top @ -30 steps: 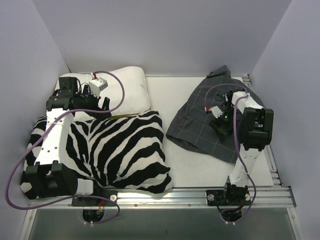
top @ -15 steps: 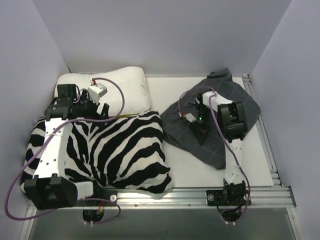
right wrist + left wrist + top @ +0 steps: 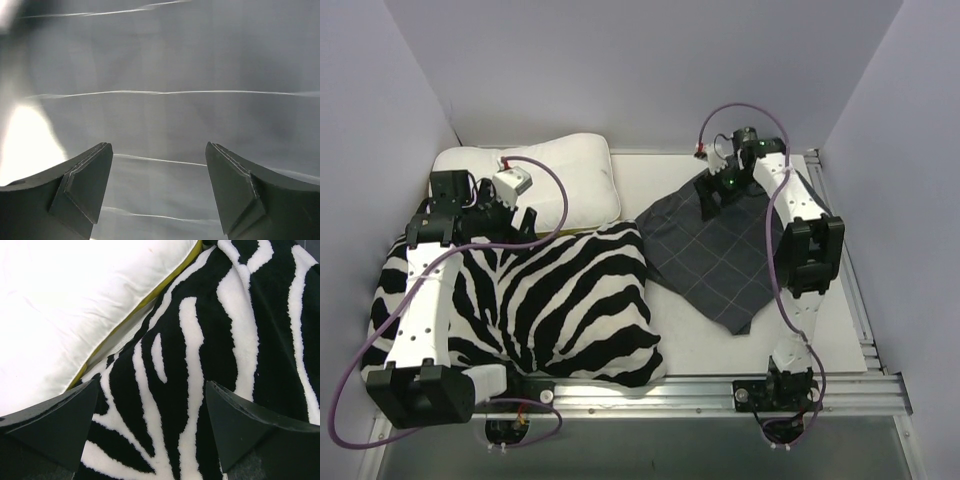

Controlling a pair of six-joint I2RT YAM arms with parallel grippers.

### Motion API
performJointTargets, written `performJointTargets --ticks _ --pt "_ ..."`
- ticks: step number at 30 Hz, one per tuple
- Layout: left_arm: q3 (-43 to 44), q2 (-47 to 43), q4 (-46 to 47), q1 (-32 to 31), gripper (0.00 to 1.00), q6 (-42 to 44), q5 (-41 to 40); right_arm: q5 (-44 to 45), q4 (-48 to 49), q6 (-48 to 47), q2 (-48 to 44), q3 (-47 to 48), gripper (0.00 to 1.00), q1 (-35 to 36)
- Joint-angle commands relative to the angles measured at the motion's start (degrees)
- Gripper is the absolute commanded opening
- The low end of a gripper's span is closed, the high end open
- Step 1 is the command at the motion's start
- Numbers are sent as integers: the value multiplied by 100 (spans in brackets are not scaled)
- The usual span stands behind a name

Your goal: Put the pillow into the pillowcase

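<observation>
The white pillow (image 3: 570,175) with a yellow side edge lies at the back left, partly under the left arm; it also fills the upper left of the left wrist view (image 3: 75,300). The dark grey checked pillowcase (image 3: 720,250) lies flat right of centre and fills the right wrist view (image 3: 165,75). My left gripper (image 3: 525,222) is open and empty just above the zebra cushion by the pillow's yellow edge. My right gripper (image 3: 712,200) is open and empty over the pillowcase's far edge.
A large zebra-striped cushion (image 3: 560,300) covers the front left of the table and abuts the pillow. Lilac walls close in the left, back and right. A metal rail (image 3: 670,395) runs along the near edge. White tabletop (image 3: 660,180) shows between pillow and pillowcase.
My right arm has swung from the pillowcase's middle to its far edge. The pillowcase has shifted left and now lies flatter. My left arm has barely moved.
</observation>
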Motion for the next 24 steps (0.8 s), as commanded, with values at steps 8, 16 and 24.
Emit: performJointTargets --ticks 8,16,24 --pt "-52 -37 325 10 98 -163 78 3183 564 -442 1222 1585 81 -1156" --pt "18 68 413 18 97 -163 77 3685 494 -592 1574 690 62 -1764" --pt "45 192 501 19 97 -58 262 3344 -1051 -399 1653 549 0 -2169"
